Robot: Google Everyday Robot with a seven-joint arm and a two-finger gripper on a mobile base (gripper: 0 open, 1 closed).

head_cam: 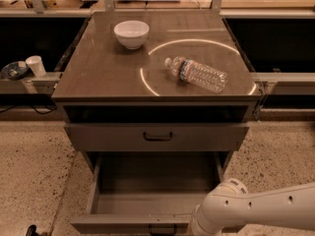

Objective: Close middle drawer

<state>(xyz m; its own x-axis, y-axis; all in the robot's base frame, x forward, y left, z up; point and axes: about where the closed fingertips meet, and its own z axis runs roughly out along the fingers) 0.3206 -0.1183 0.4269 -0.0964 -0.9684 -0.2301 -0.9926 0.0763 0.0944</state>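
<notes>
The middle drawer (147, 178) is pulled far out of the grey-brown cabinet, and its deep box looks empty. Its flat front (113, 224) lies along the bottom edge of the camera view, with a small dark handle (162, 229) partly cut off. The white arm (256, 210) comes in from the lower right, and its wrist end (199, 225) is at the drawer front, just right of the handle. The gripper is below the picture's edge and does not show. The drawer above (157, 136) is shut.
On the cabinet top (98, 77) stand a white bowl (131, 34) at the back left and a plastic water bottle (197, 73) lying on its side at the right. A paper cup (35, 65) sits on a side ledge at left. Speckled floor (29, 166) lies on both sides.
</notes>
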